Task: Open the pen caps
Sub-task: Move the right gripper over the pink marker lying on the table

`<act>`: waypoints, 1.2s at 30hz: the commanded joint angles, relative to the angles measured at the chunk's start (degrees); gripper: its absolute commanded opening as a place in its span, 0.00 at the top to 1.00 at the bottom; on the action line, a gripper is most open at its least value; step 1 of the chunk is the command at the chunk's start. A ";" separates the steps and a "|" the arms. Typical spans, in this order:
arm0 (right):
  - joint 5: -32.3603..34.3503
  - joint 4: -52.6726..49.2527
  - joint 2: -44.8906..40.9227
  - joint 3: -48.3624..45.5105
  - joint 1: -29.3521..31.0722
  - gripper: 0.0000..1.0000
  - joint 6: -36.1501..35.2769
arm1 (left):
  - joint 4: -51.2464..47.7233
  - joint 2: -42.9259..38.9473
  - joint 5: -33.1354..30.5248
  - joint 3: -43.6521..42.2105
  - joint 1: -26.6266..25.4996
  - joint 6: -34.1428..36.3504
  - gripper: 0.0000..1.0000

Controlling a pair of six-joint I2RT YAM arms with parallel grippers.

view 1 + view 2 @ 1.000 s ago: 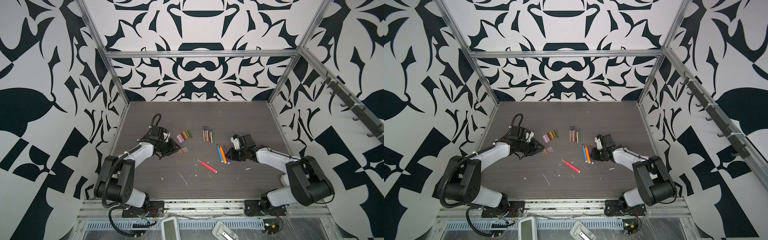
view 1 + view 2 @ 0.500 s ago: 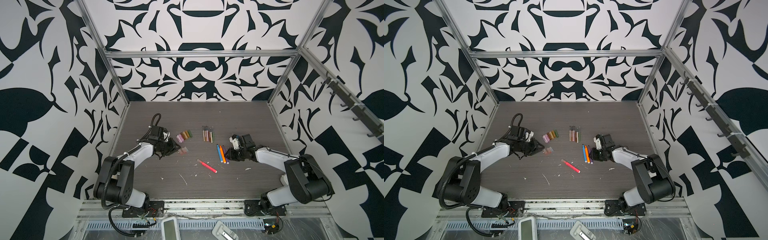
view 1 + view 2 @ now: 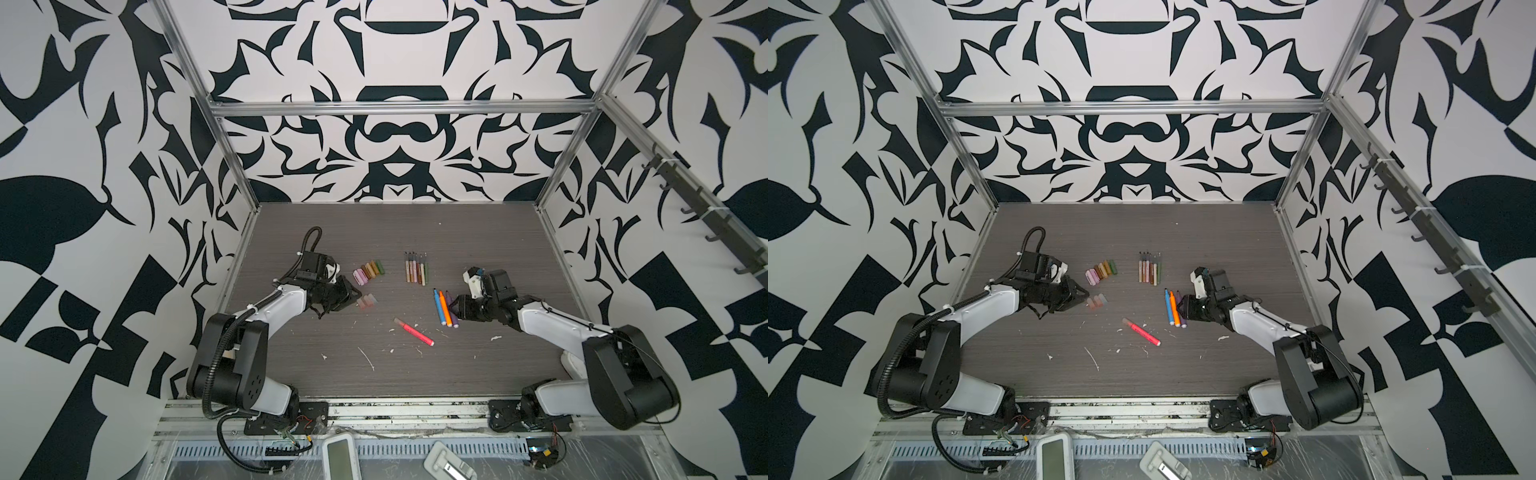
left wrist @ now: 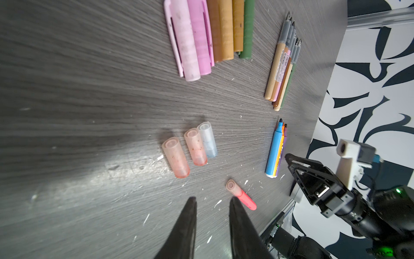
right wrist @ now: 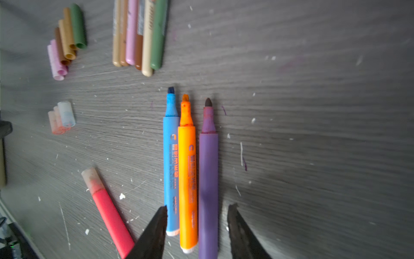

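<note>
On the left, we are watching the left end effector point(image 4: 211, 199) hovering low over the bench point(image 3: 457, 374), its two fingers standing slightly apart and pinching nothing. Just ahead of it, three translucent caps point(image 4: 187, 150) are lying side by side, two reddish and one bluish, off their pens. Farther back, the row of opaque caps point(image 4: 208, 33) is lying packed together, running from pink through brown and gold to green.

Moving toward the middle, we are seeing the red pen point(image 5: 109, 210) lying slantwise on its own, its cloudy cap point(image 5: 91, 177) on. Behind it, the thin pens point(image 4: 283, 67) are lying bunched, tips bare. Next, the blue pen point(image 5: 171, 161), orange pen point(image 5: 187, 168) and purple pen point(image 5: 208, 175) are lying parallel and touching, nibs uncovered.

On the right, the right end effector point(image 5: 199, 206) is sitting over their rear ends, fingers spread wide and straddling the blue, orange and purple barrels. One finger is beside the blue barrel, and we cannot tell whether it is touching.
</note>
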 commanded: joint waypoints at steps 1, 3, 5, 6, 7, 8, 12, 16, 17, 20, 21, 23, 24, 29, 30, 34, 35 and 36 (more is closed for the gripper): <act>2.29 2.38 -4.16 -1.96 -0.32 0.44 -0.17 | 0.71 -1.72 0.94 -1.76 -0.20 -0.21 0.71; 3.24 3.12 -6.88 -3.44 -0.32 0.40 -0.06 | 0.85 -2.36 0.92 -2.17 -0.15 -0.45 0.71; 3.79 3.85 -9.75 -4.94 -0.32 0.40 -0.06 | 1.02 -3.04 1.00 -2.49 -0.23 -0.79 0.71; 4.18 4.09 -11.13 -5.70 -0.32 0.40 0.07 | 1.23 -3.57 1.21 -2.72 -0.24 -1.03 0.72; 4.34 4.37 -12.16 -6.44 -0.32 0.40 0.25 | 1.56 -4.18 1.35 -2.90 -0.32 -1.29 0.72; 4.26 4.81 -13.46 -7.09 -0.33 0.40 0.34 | 2.33 -5.10 1.44 -3.40 -0.48 -1.79 0.72; 2.95 3.55 -18.29 -8.30 -0.02 0.42 0.54 | 9.05 -10.68 0.86 -7.89 -3.09 -6.20 0.72; 2.44 -2.76 -21.15 -8.68 2.08 0.44 0.76 | 11.18 -18.49 -4.17 -11.58 -7.95 -8.50 0.72; 2.40 -3.42 -21.88 -9.06 3.56 0.44 0.98 | 11.68 -20.60 -5.57 -12.63 -9.14 -9.16 0.72; 6.70 -6.38 -23.16 -8.34 10.83 0.44 1.25 | 12.60 -25.74 -7.50 -15.19 -11.41 -10.22 0.71; 9.74 -7.02 -22.67 -8.01 14.73 0.44 1.32 | 12.54 -27.23 -7.76 -15.72 -11.86 -10.22 0.71; 15.17 -7.05 -20.75 -7.09 21.04 0.46 2.24 | 12.37 -29.55 -8.31 -16.82 -12.45 -10.38 0.70; 17.39 -6.41 -18.99 -6.49 24.00 0.46 2.85 | 12.04 -30.39 -8.41 -17.37 -12.55 -10.54 0.70; 22.77 -5.11 -6.53 -0.52 32.90 0.49 3.57 | 8.98 -31.70 -7.69 -18.51 -12.63 -11.10 0.70; 23.36 -5.17 -4.30 1.03 33.83 0.49 3.33 | 8.62 -31.87 -7.43 -18.80 -12.78 -11.32 0.70; 24.03 -5.39 2.45 6.12 35.93 0.49 1.94 | 5.89 -33.12 -7.12 -19.48 -12.75 -11.53 0.70; 24.14 -5.73 4.35 7.47 36.23 0.49 1.54 | 5.15 -33.65 -7.15 -19.82 -12.79 -11.54 0.70; 24.12 -6.03 5.96 8.67 36.57 0.49 0.97 | 4.41 -34.13 -7.23 -20.00 -12.72 -11.54 0.70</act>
